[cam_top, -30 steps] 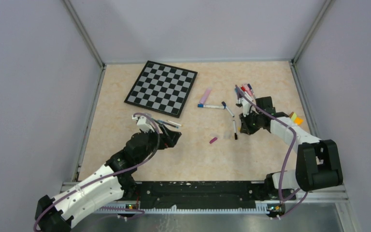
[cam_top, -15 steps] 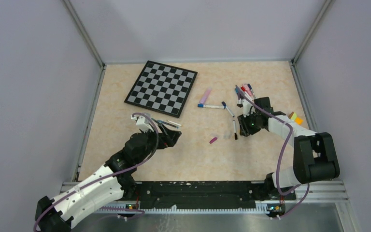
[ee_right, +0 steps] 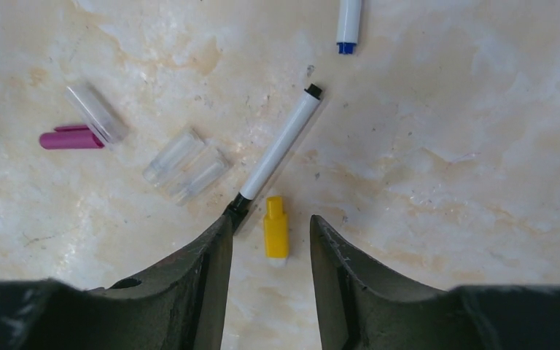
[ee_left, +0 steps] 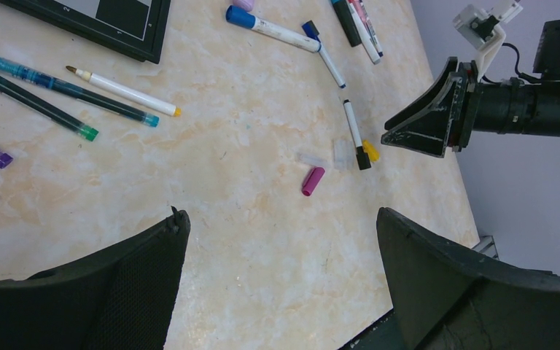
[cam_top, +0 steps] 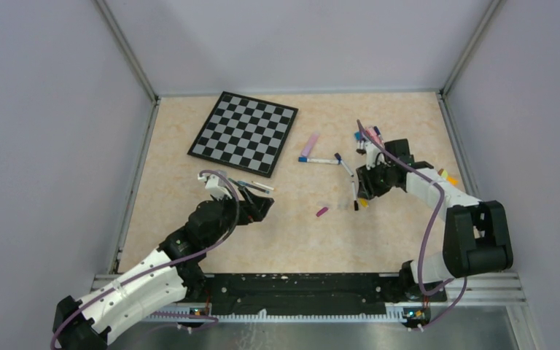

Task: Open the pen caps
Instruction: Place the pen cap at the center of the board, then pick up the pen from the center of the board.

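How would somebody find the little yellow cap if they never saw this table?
Start at the chessboard at the back left, then look across to the right gripper. Lying just off its open jaws is the yellow cap, beside the black end of a white pen. Its neighbours are clear caps and a pink cap; it is the only yellow one.

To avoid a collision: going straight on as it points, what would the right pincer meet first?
Probably the yellow cap, lying just ahead of the right pincer; depth is unclear.
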